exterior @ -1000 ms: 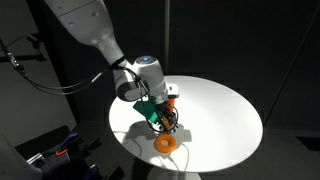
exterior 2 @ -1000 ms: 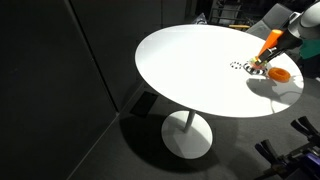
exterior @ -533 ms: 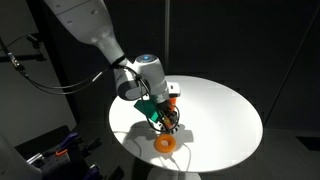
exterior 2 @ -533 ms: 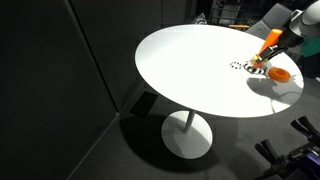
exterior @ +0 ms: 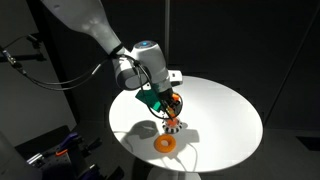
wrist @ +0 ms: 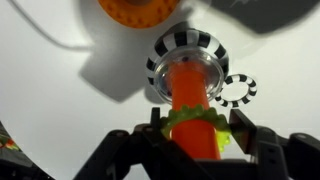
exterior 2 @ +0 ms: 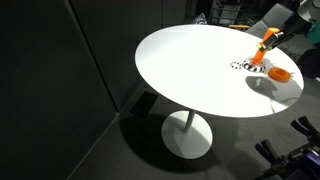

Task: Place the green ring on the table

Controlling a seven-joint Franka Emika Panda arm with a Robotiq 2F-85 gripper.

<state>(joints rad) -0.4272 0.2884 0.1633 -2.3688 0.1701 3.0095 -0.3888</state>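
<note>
Your gripper pinches the green ring about halfway up the orange peg, seemingly not yet off its top, so freeing it and setting it on the table beside that peg remain.

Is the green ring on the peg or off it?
On: wrist view shows the green ring around the orange peg, about halfway up.

Table looks smooth and matt; peg and green ring glossy plastic.
</note>
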